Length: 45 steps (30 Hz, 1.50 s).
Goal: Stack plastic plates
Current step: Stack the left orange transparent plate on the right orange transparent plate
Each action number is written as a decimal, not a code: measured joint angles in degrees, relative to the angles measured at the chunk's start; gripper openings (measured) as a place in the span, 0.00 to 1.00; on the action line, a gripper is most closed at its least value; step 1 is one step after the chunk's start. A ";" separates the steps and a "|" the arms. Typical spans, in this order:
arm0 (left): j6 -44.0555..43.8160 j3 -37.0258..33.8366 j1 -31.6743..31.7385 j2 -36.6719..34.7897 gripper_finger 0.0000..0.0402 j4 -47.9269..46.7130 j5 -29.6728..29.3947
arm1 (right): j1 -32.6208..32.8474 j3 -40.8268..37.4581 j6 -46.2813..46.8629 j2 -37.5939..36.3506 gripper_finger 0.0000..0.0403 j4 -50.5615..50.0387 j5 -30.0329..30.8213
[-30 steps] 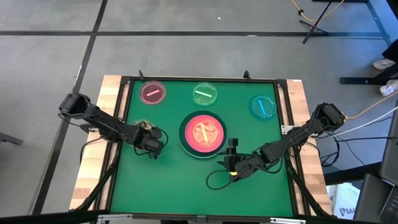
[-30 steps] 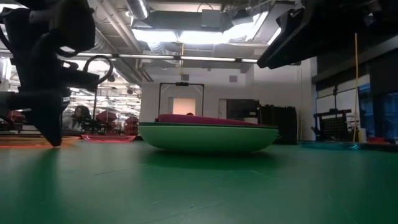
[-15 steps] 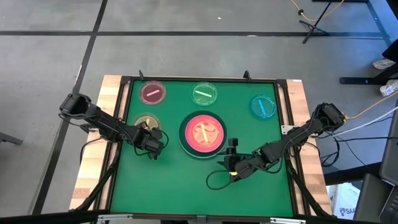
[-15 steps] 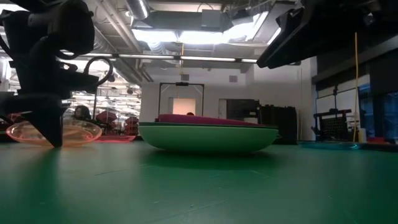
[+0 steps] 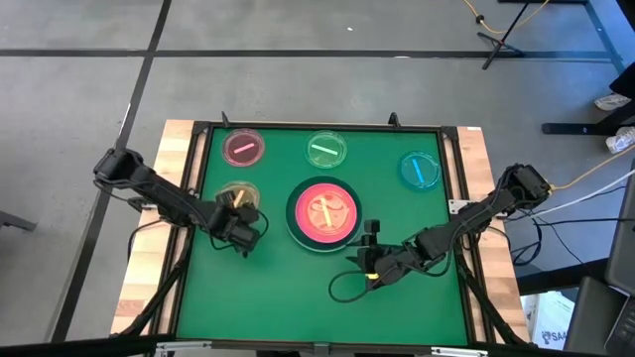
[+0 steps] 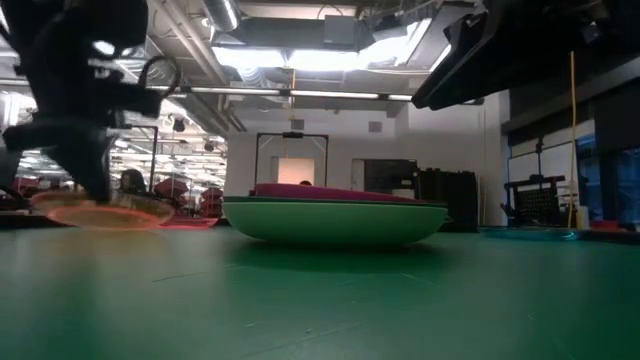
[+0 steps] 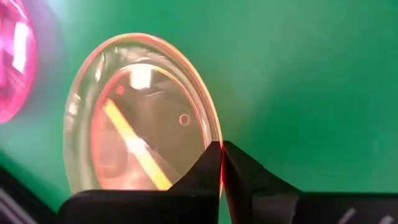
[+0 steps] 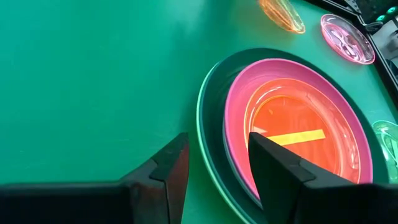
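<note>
A stack [image 5: 323,213] stands mid-table: a light green plate, a dark green one, a pink one and a clear amber dish on top; it also shows in the low view [image 6: 333,218]. A second clear amber dish [image 5: 234,194] is at the left, and my left gripper [image 5: 238,210] is shut on its rim. My right gripper [image 5: 370,236] is open and empty just near-right of the stack, its fingers on either side of the stack's rim [image 8: 211,143] in the right wrist view. Small clear pink [image 5: 244,148], green [image 5: 325,150] and blue [image 5: 420,170] dishes lie flat along the far side. My left gripper pinches the amber dish's rim [image 7: 214,134] between its two fingertips, on the dish's near-right side. The fingers come slanting down from above [image 6: 95,190]. The dish [image 6: 100,210] sits a little raised at the held side; I cannot tell whether its far side still rests on the table.
The green mat is framed by a dark rail [image 5: 198,198] with wooden borders outside it. A black cable [image 5: 342,288] loops on the mat by my right arm. Open mat lies along the near side.
My left gripper has gone up a little with the amber dish's rim between its fingers. The dish, lying flat by the gripper in the low view a second ago, now shows beside it, raised slightly off the mat at the held side.
</note>
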 joint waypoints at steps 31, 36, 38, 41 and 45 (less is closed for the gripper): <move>35.25 15.11 0.74 3.15 0.00 29.38 -11.39 | 0.15 0.00 -1.89 0.02 0.39 3.16 2.57; 41.66 15.06 2.88 7.91 0.01 39.73 -9.51 | 2.59 0.00 -7.65 -0.02 0.39 6.98 5.67; 44.25 15.05 3.44 9.84 0.01 43.26 -8.85 | 3.99 0.00 -8.37 -0.33 0.39 7.44 8.46; 46.66 15.05 4.34 12.61 0.01 48.21 -6.13 | 6.04 0.00 -9.14 -0.82 0.39 7.29 12.60; 48.32 15.05 4.92 15.51 0.01 53.31 -4.05 | 7.81 0.00 -9.31 -1.09 0.39 6.80 17.37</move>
